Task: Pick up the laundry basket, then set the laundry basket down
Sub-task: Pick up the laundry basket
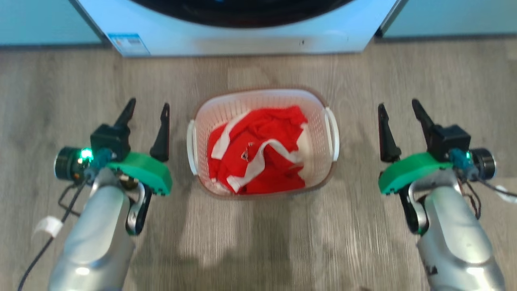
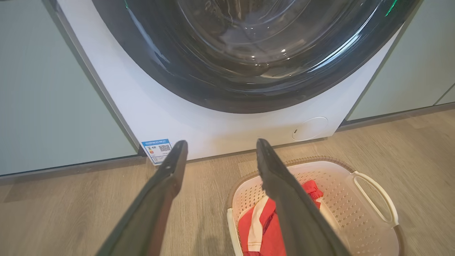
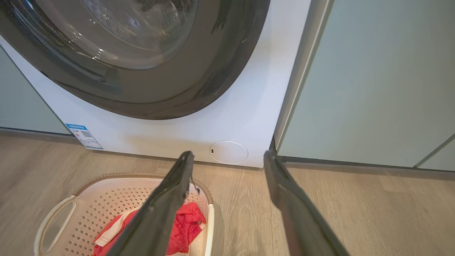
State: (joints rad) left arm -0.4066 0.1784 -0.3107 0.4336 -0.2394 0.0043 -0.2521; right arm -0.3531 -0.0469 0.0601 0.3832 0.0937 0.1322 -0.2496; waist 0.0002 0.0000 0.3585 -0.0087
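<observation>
Laundry basket [image 1: 242, 106] on wooden floor [image 1: 258, 242]

Looking down from the head onto the laundry basket [image 1: 226, 111], low from both wrists toward the washing machine [image 2: 170, 117], sharing both.

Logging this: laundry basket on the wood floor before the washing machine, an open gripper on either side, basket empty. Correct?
Not quite. The laundry basket is not empty: red and white clothing lies in it, as the head view shows. The rest holds: it stands before the washing machine, with the open left gripper and right gripper on either side.
</observation>
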